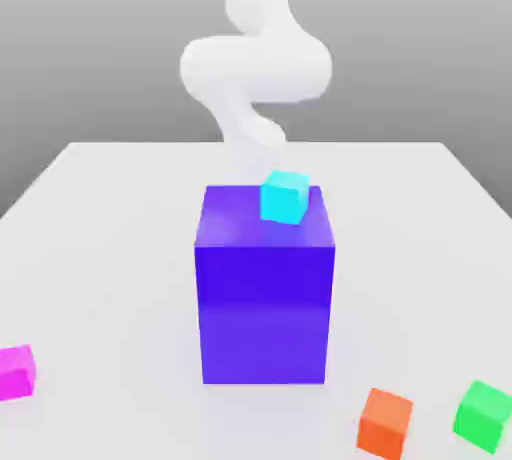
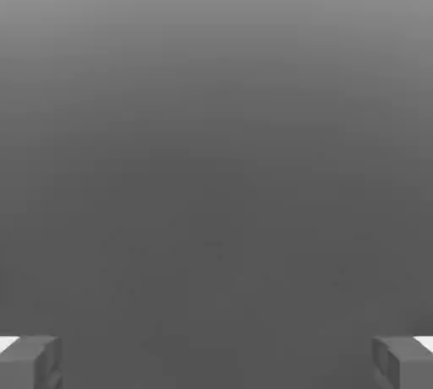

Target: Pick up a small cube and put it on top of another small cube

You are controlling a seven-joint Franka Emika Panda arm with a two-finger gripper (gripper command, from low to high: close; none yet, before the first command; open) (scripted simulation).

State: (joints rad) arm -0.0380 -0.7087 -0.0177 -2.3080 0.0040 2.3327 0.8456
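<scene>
The small magenta-pink cube (image 1: 15, 371) lies on the white table at the near edge of the exterior view's left. A cyan cube (image 1: 284, 197) rests on top of the big blue-violet block (image 1: 265, 298) in the middle. My white arm (image 1: 255, 68) rises behind the block, far from the magenta cube. In the hand view my gripper (image 2: 216, 364) is open, its grey fingertips (image 2: 30, 362) set wide apart, with nothing between them and plain grey background beyond.
An orange cube (image 1: 385, 422) and a green cube (image 1: 483, 414) sit at the near edge on the exterior view's right. The tall blue-violet block stands between the arm and the near cubes. The white table (image 1: 110, 248) stretches around it.
</scene>
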